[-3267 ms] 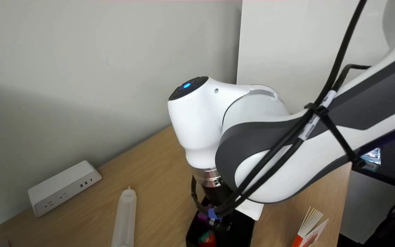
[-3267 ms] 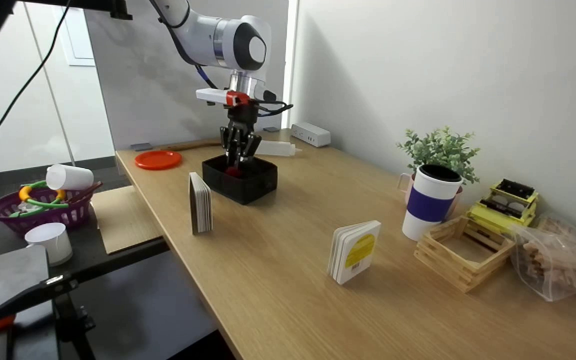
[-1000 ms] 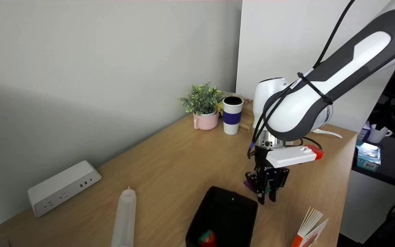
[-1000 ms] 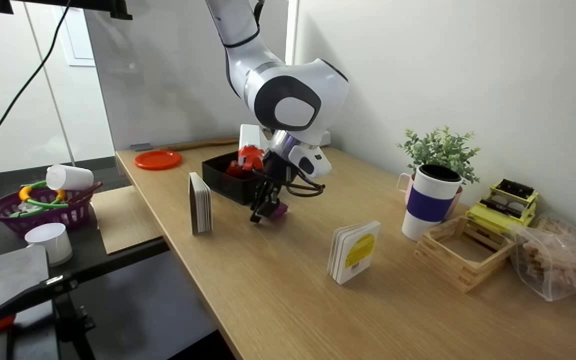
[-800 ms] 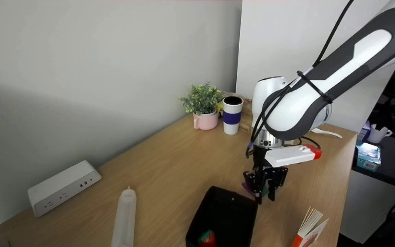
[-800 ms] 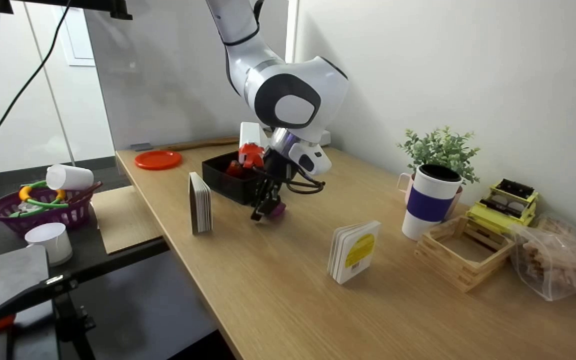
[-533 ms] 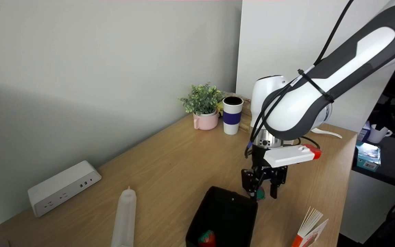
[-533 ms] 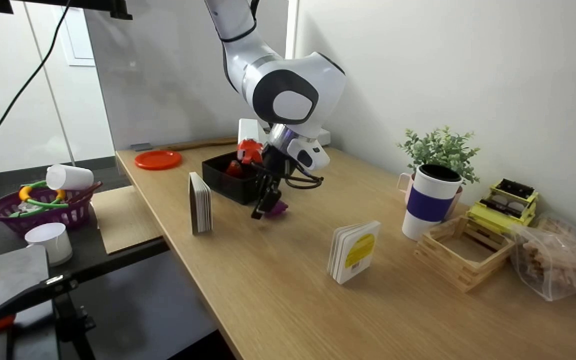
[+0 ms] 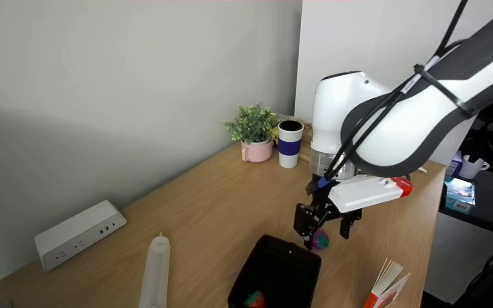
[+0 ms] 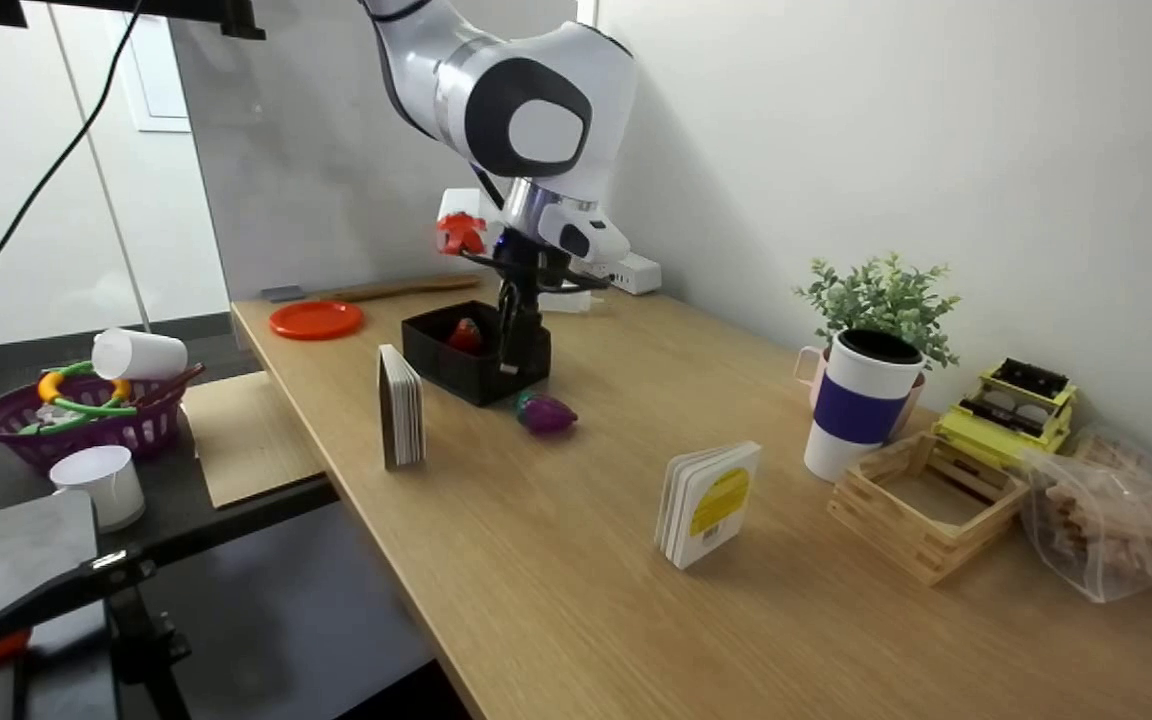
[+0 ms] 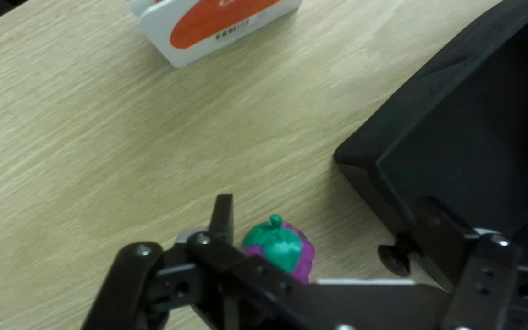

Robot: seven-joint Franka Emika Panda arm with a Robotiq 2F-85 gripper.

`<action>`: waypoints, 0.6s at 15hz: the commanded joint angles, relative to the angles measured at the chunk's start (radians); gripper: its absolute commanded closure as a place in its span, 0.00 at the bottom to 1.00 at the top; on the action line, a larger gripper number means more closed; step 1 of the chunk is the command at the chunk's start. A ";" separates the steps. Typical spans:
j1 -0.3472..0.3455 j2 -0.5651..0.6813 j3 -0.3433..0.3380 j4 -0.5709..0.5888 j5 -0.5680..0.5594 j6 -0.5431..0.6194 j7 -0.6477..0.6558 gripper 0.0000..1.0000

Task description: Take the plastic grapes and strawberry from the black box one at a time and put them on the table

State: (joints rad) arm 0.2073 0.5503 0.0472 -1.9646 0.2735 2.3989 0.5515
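Observation:
The plastic grapes [image 10: 546,412], a magenta-purple cluster with a green cap, lie on the table [image 10: 576,580] beside the black box [image 10: 441,365]. Inside that box rests the strawberry [image 9: 255,299], red with a green top; only a red sliver shows at the right edge of the wrist view. My gripper [image 11: 330,215] hangs above the grapes with its jaws spread wide and nothing held. In the wrist view the grapes [image 11: 278,243] sit close to the left finger, partly covered by it. The right finger overlaps the box's near wall; whether they touch, I cannot tell.
Small board books stand on the table, one [image 10: 401,405] near the box and another [image 10: 706,505] farther off. A clear bottle [image 9: 155,273] and a white socket block [image 9: 79,233] are beyond the box. A red plate [image 10: 316,319] lies near the table's edge.
My gripper has opened and let go of the grapes, then risen and shifted toward the box. The grapes stay on the table. The box has slid slightly, the strawberry with it.

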 commanded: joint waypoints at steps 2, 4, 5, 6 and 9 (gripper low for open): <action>0.121 -0.110 -0.053 -0.068 -0.167 -0.002 0.200 0.00; 0.147 -0.121 -0.049 -0.050 -0.243 -0.028 0.265 0.00; 0.154 -0.117 -0.042 -0.036 -0.274 -0.036 0.281 0.00; 0.157 -0.114 -0.034 -0.024 -0.299 -0.044 0.286 0.00; 0.141 -0.083 0.004 0.019 -0.321 -0.054 0.206 0.00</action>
State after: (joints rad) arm 0.3647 0.4494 0.0232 -1.9855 -0.0234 2.3830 0.8211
